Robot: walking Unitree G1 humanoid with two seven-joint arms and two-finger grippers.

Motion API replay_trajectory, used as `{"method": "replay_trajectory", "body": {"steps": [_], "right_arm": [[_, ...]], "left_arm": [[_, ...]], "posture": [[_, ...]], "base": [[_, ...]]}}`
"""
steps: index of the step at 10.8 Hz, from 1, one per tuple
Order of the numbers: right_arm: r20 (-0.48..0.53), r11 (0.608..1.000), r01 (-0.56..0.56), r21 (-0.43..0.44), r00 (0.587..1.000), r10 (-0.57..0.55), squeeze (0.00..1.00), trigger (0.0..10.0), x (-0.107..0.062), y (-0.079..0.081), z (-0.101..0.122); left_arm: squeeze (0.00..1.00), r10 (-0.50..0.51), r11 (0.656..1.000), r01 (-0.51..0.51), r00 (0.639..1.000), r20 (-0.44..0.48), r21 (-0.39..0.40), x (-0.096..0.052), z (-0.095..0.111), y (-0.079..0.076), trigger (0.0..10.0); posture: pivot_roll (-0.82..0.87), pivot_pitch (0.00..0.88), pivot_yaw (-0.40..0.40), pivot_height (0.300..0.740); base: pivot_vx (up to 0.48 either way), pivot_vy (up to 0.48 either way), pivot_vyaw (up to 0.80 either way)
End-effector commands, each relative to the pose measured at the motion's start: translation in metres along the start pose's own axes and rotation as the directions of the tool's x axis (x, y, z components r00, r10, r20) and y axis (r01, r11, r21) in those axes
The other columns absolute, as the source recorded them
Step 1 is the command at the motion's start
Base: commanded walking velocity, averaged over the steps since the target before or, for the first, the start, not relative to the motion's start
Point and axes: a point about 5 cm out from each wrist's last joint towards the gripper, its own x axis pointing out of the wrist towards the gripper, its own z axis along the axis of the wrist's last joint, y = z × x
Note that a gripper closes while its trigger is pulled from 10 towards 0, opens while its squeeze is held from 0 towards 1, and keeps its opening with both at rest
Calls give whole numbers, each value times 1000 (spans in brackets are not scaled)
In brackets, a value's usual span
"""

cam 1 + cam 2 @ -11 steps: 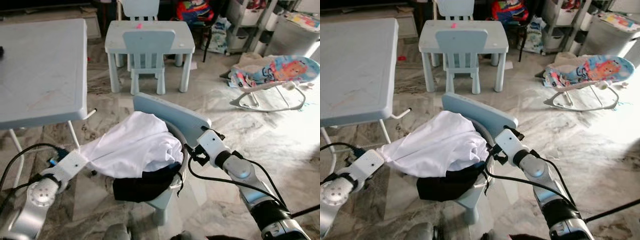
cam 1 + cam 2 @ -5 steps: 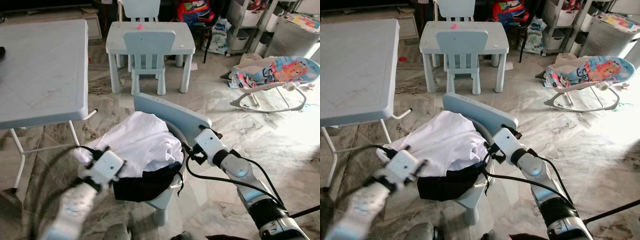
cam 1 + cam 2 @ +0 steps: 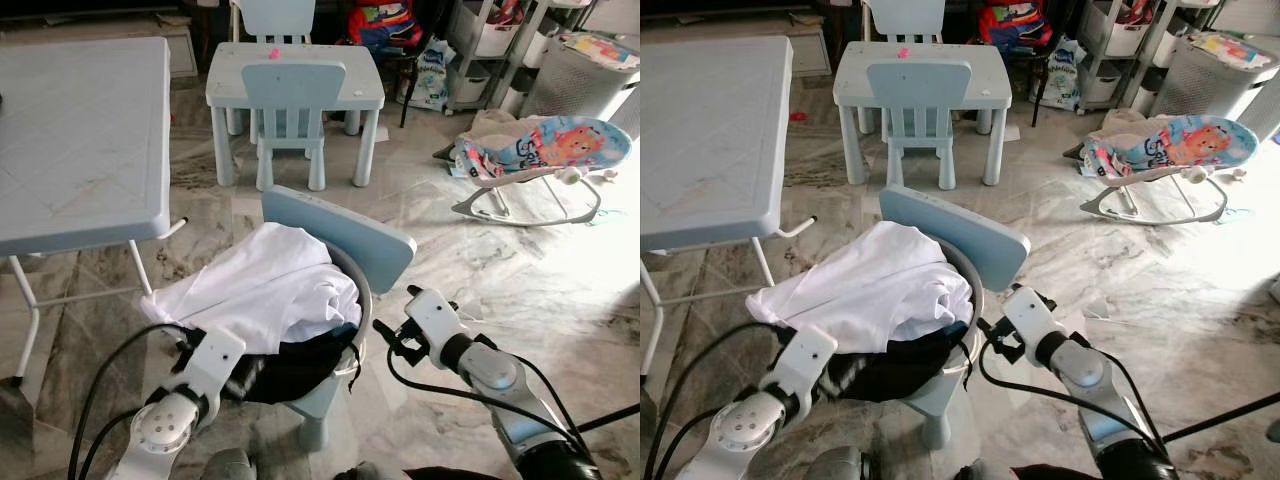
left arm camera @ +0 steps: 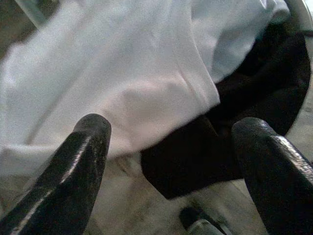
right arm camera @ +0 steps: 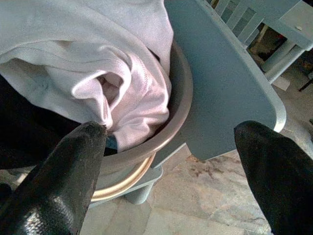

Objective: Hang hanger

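Reaching stage, by your pictures: both tools flank the metal basin (image 3: 352,300) on the small blue chair (image 3: 345,235); no hanger can be made out, perhaps under the white garment (image 3: 270,290) and dark cloth (image 4: 234,122); left tool (image 4: 181,161) wide open, empty, near the cloth; right tool (image 5: 171,171) wide open, empty, beside the rim; next, uncover and find the hanger.

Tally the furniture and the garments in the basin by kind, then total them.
Small blue chairs: 3
Tables: 2
Baby bouncer: 1
White garment: 1
Black garment: 1
Total: 8
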Motion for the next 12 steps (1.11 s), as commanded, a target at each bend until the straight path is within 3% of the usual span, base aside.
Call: {"method": "replay_trajectory", "body": {"steps": [1, 3, 4, 5, 7, 9, 11, 12], "right_arm": [[10, 1000, -1, -21, 1000, 2, 0, 10000, 1, 1, 7], [21, 1000, 6, 4, 1000, -6, 0, 10000, -2, 7, 11], [12, 1000, -6, 8, 1000, 6, 0, 10000, -7, 13, 10], [6, 1000, -12, 7, 1000, 12, 0, 10000, -14, 17, 10], [5, 1000, 18, 2, 1000, -18, 0, 10000, -22, 11, 14], [-15, 998, 57, 2, 998, -57, 0, 10000, -32, 5, 13], [-33, 998, 58, 5, 998, -58, 0, 10000, -37, 9, 11], [-33, 999, 49, 5, 998, -49, 0, 10000, -34, 12, 12]], "left_arm": [[1000, -30, 999, 29, 999, -35, -24, 2, -5, 0, 10000], [1000, -71, 997, 71, 997, -38, 15, 13, -3, 2, 10000], [910, -83, 996, 86, 994, -65, 36, 18, -5, 4, 10000], [4, -137, 988, 141, 988, -74, 58, 29, -2, 4, 10000], [0, -184, 975, 192, 980, -79, 114, 42, 3, 0, 10000], [0, -245, 930, 256, 967, -72, 263, 54, 11, 8, 10000], [0, -268, 895, 279, 960, -80, 348, 50, 12, 27, 10000], [0, -284, 867, 306, 952, -116, 394, 46, 3, 33, 10000]], "posture": [[4, 57, -60, 740], [-14, 83, -57, 740], [-24, 89, -58, 740], [-60, 101, -57, 740], [-113, 114, -49, 740], [-149, 124, -36, 740], [-145, 127, -30, 740], [-138, 127, -29, 740]], "base": [[0, 0, 0], [0, 0, 0], [0, 0, 0], [0, 0, 0], [0, 0, 0], [0, 0, 0], [0, 0, 0], [0, 0, 0]]}}
